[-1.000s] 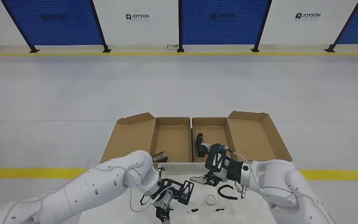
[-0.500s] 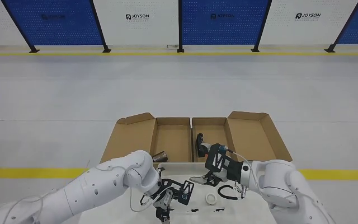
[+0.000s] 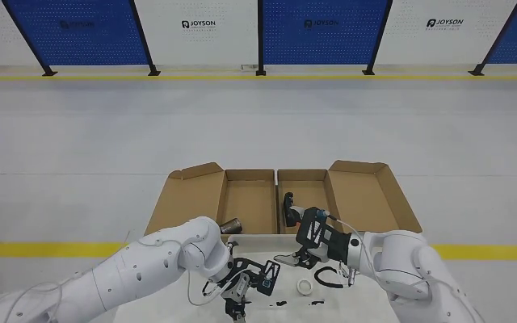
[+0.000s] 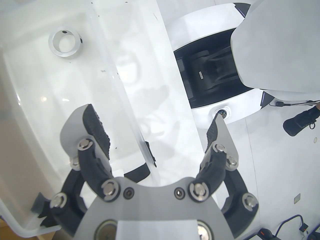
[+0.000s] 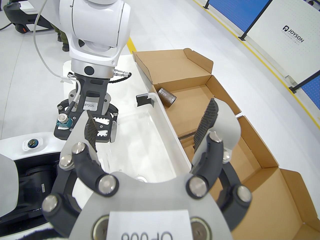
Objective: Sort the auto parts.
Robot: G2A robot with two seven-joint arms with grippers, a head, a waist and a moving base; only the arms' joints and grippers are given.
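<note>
Left wrist view: left gripper (image 4: 153,113), spread, straddles the bin wall (image 4: 113,73); right gripper (image 5: 151,112) spread too.

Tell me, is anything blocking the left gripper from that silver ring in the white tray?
Nothing visible does. The left gripper hangs open over the rim of the white tray; the silver ring lies alone on bare tray floor.

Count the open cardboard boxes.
2, side by side: the left box holds a dark cylinder, the right box a dark part. None looks hidden.
</note>
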